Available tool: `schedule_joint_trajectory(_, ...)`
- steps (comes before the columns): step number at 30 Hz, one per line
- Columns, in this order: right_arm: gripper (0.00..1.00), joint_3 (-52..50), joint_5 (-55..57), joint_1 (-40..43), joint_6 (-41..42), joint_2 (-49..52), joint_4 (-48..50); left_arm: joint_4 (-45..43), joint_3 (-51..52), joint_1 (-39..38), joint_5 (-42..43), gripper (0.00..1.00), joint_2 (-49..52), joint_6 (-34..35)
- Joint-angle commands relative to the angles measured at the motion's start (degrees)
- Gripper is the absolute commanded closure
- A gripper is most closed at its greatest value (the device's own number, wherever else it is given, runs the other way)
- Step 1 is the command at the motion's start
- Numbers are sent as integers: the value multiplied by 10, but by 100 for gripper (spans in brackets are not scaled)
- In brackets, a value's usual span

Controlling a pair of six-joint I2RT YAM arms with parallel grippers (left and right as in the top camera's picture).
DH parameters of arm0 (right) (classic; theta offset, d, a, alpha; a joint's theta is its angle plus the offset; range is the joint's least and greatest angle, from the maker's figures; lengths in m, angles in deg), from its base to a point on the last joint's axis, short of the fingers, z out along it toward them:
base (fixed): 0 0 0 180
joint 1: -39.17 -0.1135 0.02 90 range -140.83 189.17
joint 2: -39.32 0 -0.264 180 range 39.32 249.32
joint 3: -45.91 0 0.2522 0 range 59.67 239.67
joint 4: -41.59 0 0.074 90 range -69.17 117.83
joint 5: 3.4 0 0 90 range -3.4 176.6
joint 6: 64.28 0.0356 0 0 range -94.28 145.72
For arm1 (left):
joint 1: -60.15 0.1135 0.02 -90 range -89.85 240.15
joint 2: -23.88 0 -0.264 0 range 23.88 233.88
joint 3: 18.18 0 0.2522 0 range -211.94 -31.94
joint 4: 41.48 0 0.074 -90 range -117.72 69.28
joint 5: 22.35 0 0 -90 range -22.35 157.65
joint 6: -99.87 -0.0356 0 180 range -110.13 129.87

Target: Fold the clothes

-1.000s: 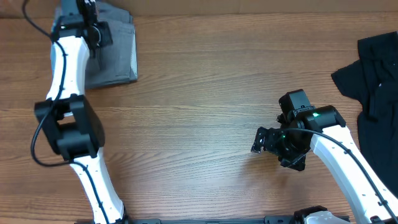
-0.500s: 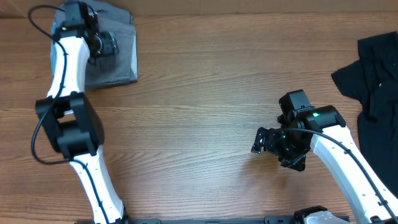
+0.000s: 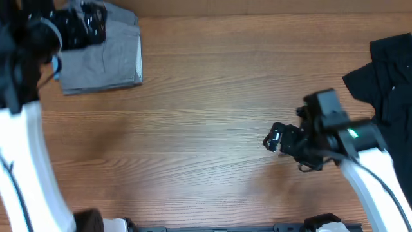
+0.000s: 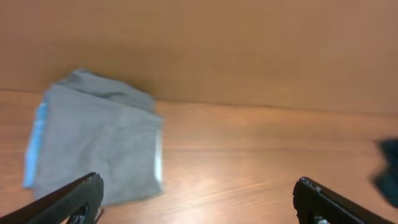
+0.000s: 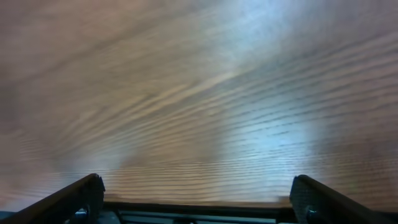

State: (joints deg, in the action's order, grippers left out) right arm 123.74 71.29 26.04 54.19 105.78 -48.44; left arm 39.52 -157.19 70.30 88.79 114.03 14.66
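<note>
Left tool (image 3: 87,29) over grey garment (image 3: 111,61)

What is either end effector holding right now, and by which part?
Nothing. The left end effector is open, the folded gray garment lying free beyond it; the right end effector is open over bare table.

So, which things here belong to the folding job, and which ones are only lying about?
Belong to the job:
- folded grey cloth garment, at the far left corner
- unfolded black cloth garment, at the right edge

Only lying about:
- no loose thing that I can see; the rest is the bare brown wooden table
</note>
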Motion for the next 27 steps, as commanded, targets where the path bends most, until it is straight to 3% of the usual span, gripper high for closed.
schedule_joint_trajectory(1, 0, 21, -8, -7, -3, -111, -7, 40, 1, 3, 58, 0, -61, 6)
schedule_joint_trajectory(7, 0, 18, 14, -14, 23, -264, -8, 129, 14, 3, 64, 0, -179, 5)
schedule_joint_trajectory(11, 0, 11, 27, -14, 33, -358, -12, 157, 83, 3, 65, 0, -276, -13)
schedule_joint_trajectory(15, 0, -25, 46, -13, 60, -420, -13, 140, 223, 3, 66, 0, -382, -13)
schedule_joint_trajectory(21, 0, -85, 142, -13, 76, -459, 43, 31, 533, 3, 57, 0, -605, 17)
schedule_joint_trajectory(27, 0, -87, 151, -13, 76, -458, 106, 22, 643, 3, 53, 0, -651, 16)
